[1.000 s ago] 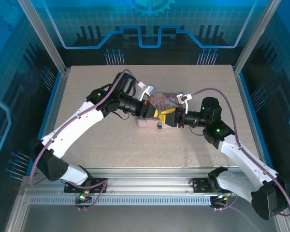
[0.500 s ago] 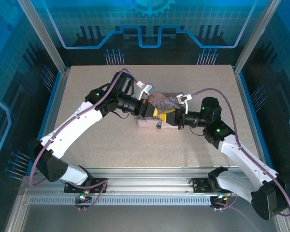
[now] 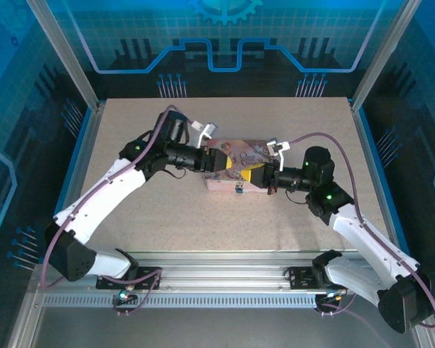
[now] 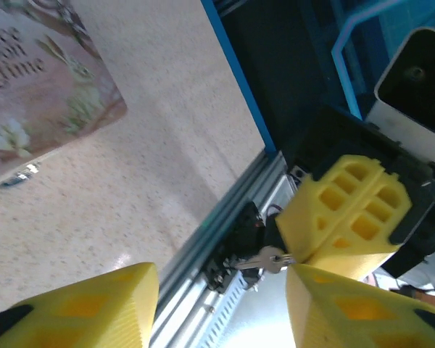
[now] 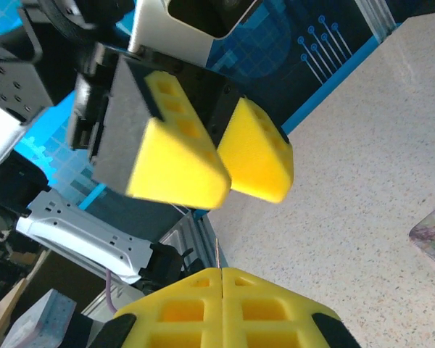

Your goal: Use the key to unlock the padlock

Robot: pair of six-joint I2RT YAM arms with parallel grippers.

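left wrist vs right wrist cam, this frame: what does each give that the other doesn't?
Left wrist: the key side-on, bow and blade visible, pinched at the tips of the right gripper; the pink tin with its printed lid.
Right wrist: the left gripper head-on, fingers apart; the key edge-on, a thin sliver above the shut pads.
Both: key, tin, speckled table.

Overhead looks down; facing wrist cameras closely share the key (image 4: 264, 259).
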